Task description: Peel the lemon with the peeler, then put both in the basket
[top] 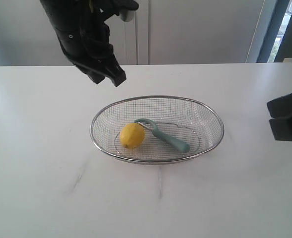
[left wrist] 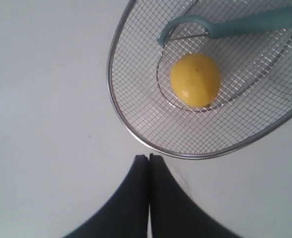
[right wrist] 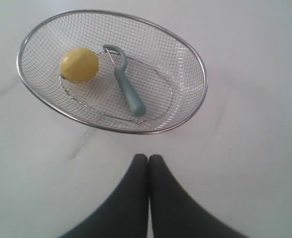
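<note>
The yellow lemon (top: pixel 131 135) lies inside the wire-mesh basket (top: pixel 211 115) at the table's middle, left of the teal peeler (top: pixel 167 136), whose curved head lies close to it. The wrist views show the lemon (left wrist: pixel 195 79) (right wrist: pixel 79 64), the peeler (left wrist: pixel 235 26) (right wrist: pixel 127 89) and the basket rim (left wrist: pixel 117 106) (right wrist: pixel 199 67) as well. My left gripper (top: pixel 109 77) hangs shut and empty above the table behind the basket's left end; its fingertips (left wrist: pixel 148 157) meet. My right gripper (top: pixel 285 119) sits shut and empty at the right edge, fingertips (right wrist: pixel 148 157) pressed together.
The white table (top: pixel 46 188) carries faint grey scuff marks in front of the basket. A pale wall with panel seams (top: pixel 185 29) stands behind the table. A window frame (top: pixel 272 29) shows at the far right.
</note>
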Robot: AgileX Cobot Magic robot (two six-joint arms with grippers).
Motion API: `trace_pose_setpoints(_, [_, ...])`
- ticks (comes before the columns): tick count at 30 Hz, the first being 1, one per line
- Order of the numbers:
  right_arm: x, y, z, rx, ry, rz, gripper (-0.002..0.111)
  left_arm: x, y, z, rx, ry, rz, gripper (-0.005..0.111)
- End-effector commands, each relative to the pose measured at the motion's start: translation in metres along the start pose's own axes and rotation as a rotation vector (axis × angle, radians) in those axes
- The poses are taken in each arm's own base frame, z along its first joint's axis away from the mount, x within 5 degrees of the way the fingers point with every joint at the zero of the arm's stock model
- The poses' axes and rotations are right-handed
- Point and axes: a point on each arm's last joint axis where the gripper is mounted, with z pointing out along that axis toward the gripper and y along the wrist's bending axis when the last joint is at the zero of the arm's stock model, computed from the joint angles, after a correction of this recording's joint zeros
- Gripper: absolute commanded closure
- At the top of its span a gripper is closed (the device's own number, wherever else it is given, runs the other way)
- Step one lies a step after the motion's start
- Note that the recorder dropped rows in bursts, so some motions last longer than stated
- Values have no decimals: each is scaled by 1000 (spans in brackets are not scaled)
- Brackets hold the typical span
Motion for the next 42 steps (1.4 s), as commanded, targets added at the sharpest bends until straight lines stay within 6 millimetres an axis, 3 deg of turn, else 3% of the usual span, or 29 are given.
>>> trace_pose_setpoints(1, [0, 0, -1, 5, -12, -14, 108, 22, 0, -20, -19, -25, -17, 107])
trace_pose_setpoints(12, [0, 0, -1, 5, -16, -13, 108, 95, -11, -55, -24, -79, -36, 107])
trace_pose_setpoints(16, [0, 0, -1, 5, -16, -13, 108, 113, -15, -67, 13, -13, -74, 107])
trace_pose_setpoints(37, [0, 0, -1, 5, -16, -13, 108, 113, -12, -72, -20, -60, -51, 107])
trace_pose_setpoints(42, [0, 0, -1, 5, -16, -13, 108, 118, -3, -88, -66, -151, -63, 107])
